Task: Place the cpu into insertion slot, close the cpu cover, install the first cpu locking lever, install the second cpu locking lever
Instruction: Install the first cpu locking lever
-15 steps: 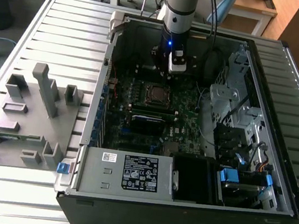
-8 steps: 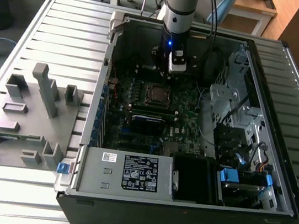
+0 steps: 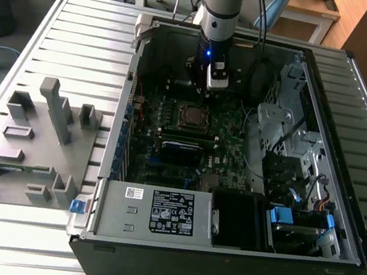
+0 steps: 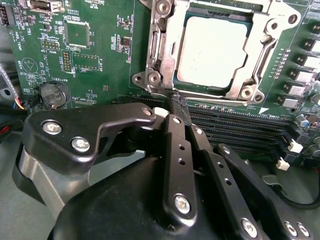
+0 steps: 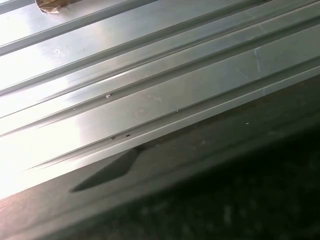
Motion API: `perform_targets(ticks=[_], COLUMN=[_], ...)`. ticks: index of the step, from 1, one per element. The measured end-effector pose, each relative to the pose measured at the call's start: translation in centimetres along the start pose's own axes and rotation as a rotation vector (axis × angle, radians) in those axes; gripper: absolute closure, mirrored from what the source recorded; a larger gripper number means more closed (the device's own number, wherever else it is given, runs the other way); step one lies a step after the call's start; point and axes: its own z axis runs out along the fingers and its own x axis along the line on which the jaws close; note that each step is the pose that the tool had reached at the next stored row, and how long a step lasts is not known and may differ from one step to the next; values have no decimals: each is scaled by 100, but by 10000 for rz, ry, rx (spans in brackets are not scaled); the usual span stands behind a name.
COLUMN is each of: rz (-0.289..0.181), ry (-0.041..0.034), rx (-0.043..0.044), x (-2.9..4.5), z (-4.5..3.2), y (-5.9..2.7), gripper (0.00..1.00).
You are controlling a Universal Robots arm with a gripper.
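While the gripper (image 4: 184, 125), fingers (image 4: 175, 145) drawn narrow and holding nothing, hovers over the motherboard (image 4: 100, 60), one cpu (image 4: 212, 50) lies within one cpu cover (image 4: 162, 55) on its near side.

In the second wrist view the cpu cover (image 4: 160, 55) runs off the picture's edge, its far side cut away. The gripper (image 4: 167, 116) hides much of the motherboard (image 4: 100, 50) (the whole stretch behind its black links). In the exterior view the cpu (image 3: 191, 116) is too small to judge its seating.
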Motion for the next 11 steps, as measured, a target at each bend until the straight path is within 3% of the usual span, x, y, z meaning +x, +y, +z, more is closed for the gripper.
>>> perform_targets(ticks=[11], rz=[3], ry=[0], rx=[-14], x=[0], z=[1], y=[1], gripper=[90])
